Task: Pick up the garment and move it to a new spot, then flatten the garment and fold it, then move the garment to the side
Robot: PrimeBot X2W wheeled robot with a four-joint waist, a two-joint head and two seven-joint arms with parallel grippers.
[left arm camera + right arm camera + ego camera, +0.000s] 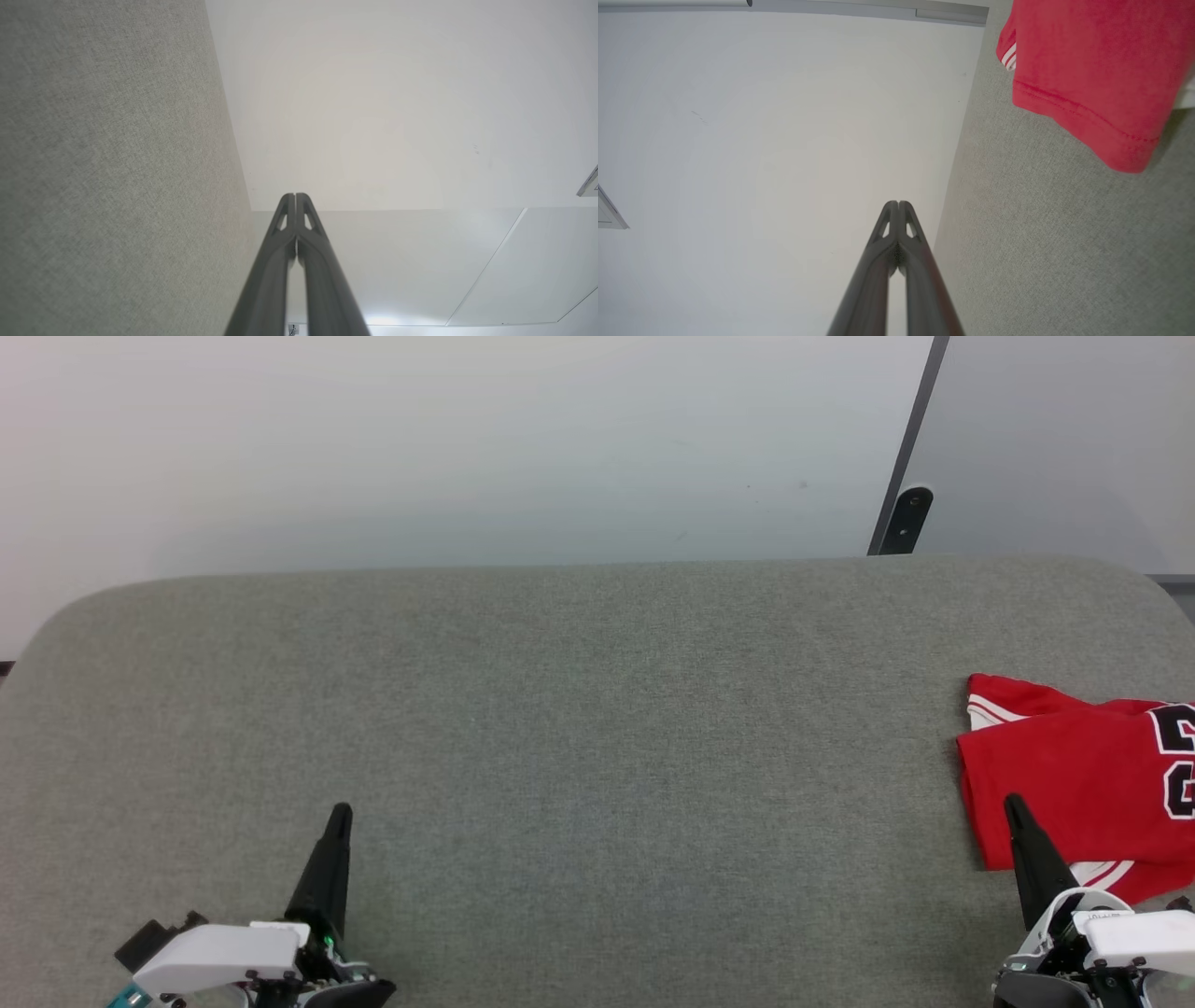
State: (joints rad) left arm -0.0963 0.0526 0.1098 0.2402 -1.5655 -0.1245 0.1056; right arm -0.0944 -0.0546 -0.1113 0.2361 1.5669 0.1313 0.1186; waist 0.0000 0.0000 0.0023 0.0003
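Head view: the red jersey [1064, 775] lies folded at the counter's [560, 709] right edge, seemingly parked aside with the work done. The right tool [1012, 805], closed and empty, overlaps its near-left corner; the left tool [342, 814], also closed, sits well apart from the jersey.

Left wrist view: tips pressed together, the counter's felt alongside.

Right wrist view: the closed tips actually stand clear of the jersey's stitched hem.

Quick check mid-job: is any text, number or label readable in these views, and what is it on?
On the garment: two rows of black, white-outlined characters, cut off by the head view's right edge; no whole character can be read.
On the right gripper: a small dark marking on its white housing, too small to read.
No other text seen.
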